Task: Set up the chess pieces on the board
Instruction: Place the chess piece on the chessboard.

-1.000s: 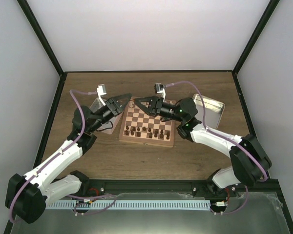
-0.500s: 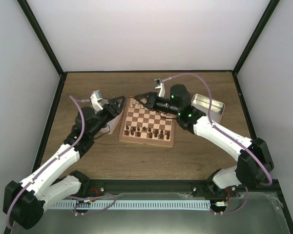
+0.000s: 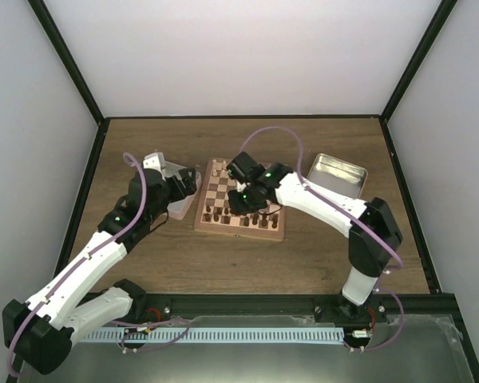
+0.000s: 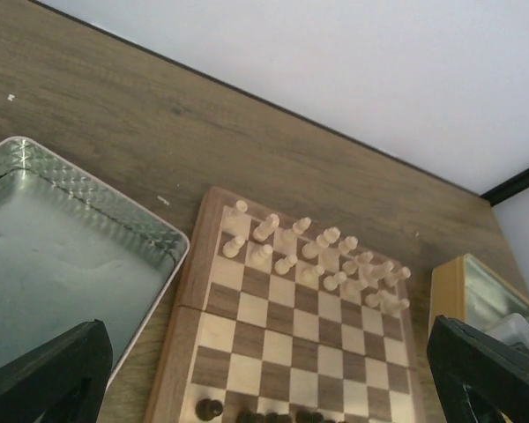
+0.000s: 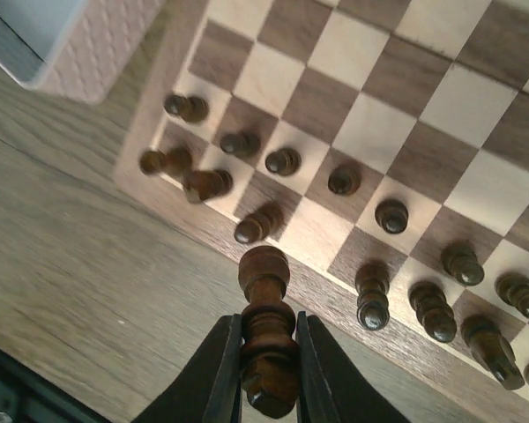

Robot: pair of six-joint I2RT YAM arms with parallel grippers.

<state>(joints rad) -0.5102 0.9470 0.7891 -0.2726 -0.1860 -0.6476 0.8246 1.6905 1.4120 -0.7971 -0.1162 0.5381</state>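
The board (image 3: pixel 213 195) lies mid-table, with dark chess pieces (image 5: pixel 391 215) standing along its near rows and pale ones (image 4: pixel 322 251) at the far rows. My right gripper (image 5: pixel 266 326) is shut on a dark chess piece (image 5: pixel 264 271), held above the board's near rows. In the top view the right gripper (image 3: pixel 239 206) hangs over the board's near half. My left gripper (image 4: pixel 269 388) is open wide and empty, its fingertips (image 4: pixel 53 374) at the frame's lower corners. In the top view the left gripper (image 3: pixel 189 180) sits left of the board.
A shallow metal tin (image 4: pixel 62 256) lies left of the board, partly under the left arm (image 3: pixel 136 211). A second tin (image 3: pixel 339 174) lies to the board's right. Black frame posts and white walls enclose the table.
The left gripper has opened wide and drawn back slightly. The right arm has swung across the board from its far left corner to the near rows, still carrying the dark piece.
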